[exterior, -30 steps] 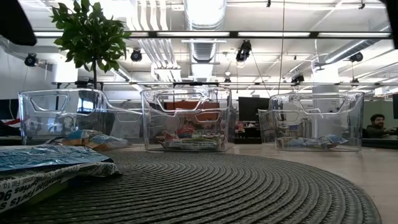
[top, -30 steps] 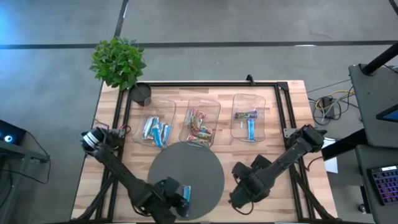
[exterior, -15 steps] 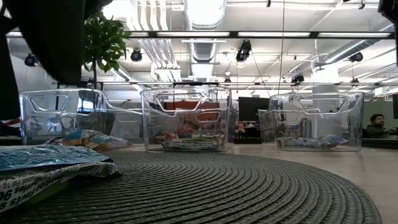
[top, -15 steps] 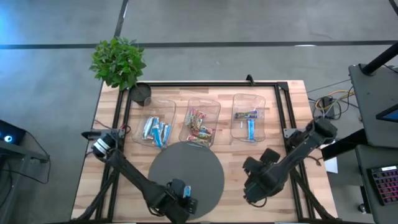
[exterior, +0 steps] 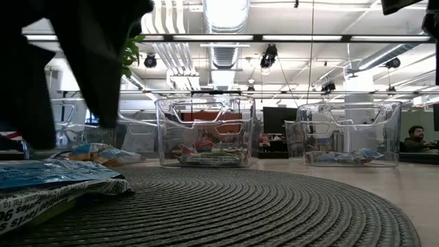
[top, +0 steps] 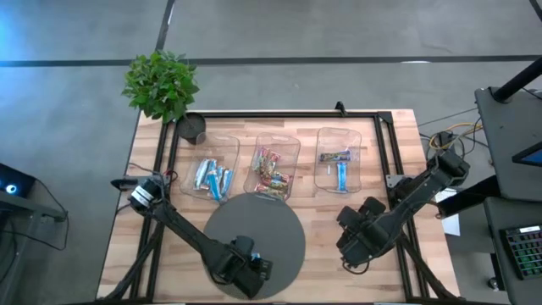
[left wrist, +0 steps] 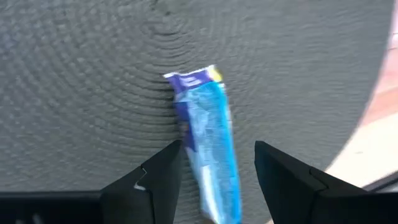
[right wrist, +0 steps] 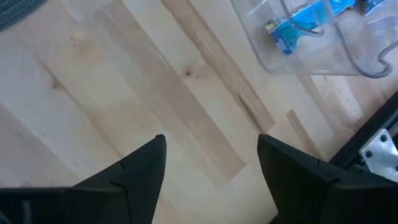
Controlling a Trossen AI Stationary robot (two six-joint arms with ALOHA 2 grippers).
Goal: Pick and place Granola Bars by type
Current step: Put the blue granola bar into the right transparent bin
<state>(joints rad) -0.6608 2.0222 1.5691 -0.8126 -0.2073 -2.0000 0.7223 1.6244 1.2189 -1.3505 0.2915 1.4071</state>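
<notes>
A light blue granola bar [left wrist: 208, 143] lies flat on the round grey mat [top: 254, 229], near the mat's front edge; the low view shows it at the left [exterior: 48, 173]. My left gripper [left wrist: 217, 150] hangs open just above it, pointing down, one finger on each side of the bar, and touches nothing. In the high view it stands at the mat's near rim [top: 250, 269]. My right gripper [right wrist: 210, 140] is open over bare wood to the right of the mat [top: 356, 250], with nothing between its fingers.
Three clear bins stand in a row beyond the mat: the left one [top: 210, 165] holds light blue bars, the middle one [top: 273, 165] multicoloured bars, the right one [top: 339, 158] a few blue and dark bars. A potted plant [top: 161, 85] and a black cup [top: 192, 127] stand at the far left.
My left gripper has come down over the blue bar, shifting slightly toward the table's right and rolling about its own line; in the low view its dark fingers have dropped into the picture. My right gripper has drawn back toward the table's right edge. The bar has stayed put.
</notes>
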